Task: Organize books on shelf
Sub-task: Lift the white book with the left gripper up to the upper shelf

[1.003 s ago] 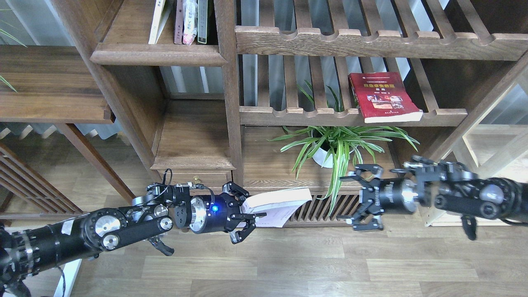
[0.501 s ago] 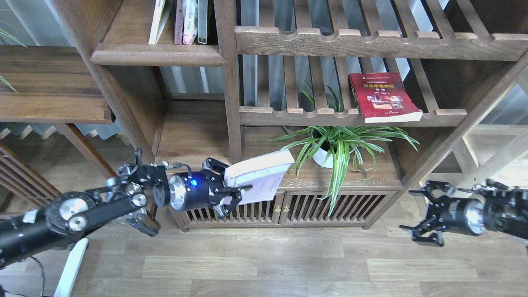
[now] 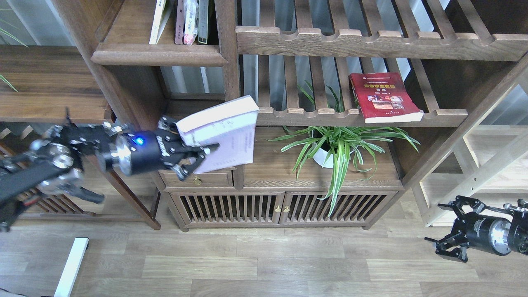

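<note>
Left gripper (image 3: 187, 146) is clamped on the pale pink book (image 3: 225, 134), held tilted in front of the bookcase below the dark shelf (image 3: 159, 53) where other books (image 3: 181, 20) stand. Further right the red book (image 3: 383, 97) lies on the slatted rack (image 3: 313, 117). Right gripper (image 3: 447, 231), fingers spread, hangs low over the floor (image 3: 264, 260).

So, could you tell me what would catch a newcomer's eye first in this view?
Most striking is the left gripper, shut on a pale pink book held tilted in front of the dark wooden bookcase, below the shelf where other books stand upright. Next is the red book lying flat on the slatted rack, above a green potted plant. The right gripper hangs open low at the right, over the floor.
</note>
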You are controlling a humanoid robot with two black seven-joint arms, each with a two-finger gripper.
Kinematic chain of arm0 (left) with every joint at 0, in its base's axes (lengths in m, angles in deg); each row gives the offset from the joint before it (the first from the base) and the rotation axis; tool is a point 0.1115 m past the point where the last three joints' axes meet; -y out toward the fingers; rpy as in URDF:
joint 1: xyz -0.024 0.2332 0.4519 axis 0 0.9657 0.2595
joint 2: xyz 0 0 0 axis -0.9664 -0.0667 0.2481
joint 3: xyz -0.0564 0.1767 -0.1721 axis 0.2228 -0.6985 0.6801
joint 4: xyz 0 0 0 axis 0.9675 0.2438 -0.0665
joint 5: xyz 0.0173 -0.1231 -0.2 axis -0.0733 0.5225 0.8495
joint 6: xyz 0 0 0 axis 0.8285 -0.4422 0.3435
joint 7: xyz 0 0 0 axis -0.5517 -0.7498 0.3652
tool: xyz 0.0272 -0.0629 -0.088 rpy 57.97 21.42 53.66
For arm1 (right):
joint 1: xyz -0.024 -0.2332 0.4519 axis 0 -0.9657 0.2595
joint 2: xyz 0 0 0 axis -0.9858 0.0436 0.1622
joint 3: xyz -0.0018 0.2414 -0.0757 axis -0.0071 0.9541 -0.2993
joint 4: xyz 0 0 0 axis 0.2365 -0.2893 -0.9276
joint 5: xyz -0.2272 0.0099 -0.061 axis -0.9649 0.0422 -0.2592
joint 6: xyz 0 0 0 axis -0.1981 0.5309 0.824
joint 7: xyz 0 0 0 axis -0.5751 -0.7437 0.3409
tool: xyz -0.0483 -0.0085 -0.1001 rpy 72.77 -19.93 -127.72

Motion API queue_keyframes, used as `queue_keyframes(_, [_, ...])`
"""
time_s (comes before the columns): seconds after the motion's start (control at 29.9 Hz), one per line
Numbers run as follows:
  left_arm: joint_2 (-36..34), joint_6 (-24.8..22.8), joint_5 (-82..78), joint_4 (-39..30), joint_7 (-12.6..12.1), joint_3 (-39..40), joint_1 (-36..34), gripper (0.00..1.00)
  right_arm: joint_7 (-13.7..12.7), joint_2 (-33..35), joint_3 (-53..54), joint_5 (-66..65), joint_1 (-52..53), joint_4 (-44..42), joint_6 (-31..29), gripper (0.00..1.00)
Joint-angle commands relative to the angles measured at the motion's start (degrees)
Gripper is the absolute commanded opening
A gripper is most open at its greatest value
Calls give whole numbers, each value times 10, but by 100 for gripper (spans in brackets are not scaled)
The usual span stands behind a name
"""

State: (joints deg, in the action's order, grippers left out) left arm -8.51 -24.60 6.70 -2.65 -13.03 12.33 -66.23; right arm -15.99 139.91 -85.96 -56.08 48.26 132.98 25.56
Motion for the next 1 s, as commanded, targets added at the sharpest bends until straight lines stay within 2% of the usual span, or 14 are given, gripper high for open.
queue_keyframes(0.0, [-23, -7, 52, -7, -16, 30, -2, 0, 0, -1, 0, 0, -4, -2, 10, 100])
queue_keyframes(0.3, [-90, -2, 164, -24, -49, 36, -71, 0, 0, -6, 0, 1, -11, -13, 17, 100])
queue_keyframes(0.47, [-121, -2, 220, -24, -55, 32, -109, 0, 0, -9, 0, 4, -11, -15, 19, 100])
queue_keyframes(0.6, [-150, -4, 263, -24, -69, 31, -132, 0, 0, -9, -1, 4, -16, -15, 25, 100])
queue_keyframes(0.97, [-217, -29, 336, -29, -89, 28, -150, 0, 0, -10, -4, 4, -17, -16, 31, 100])
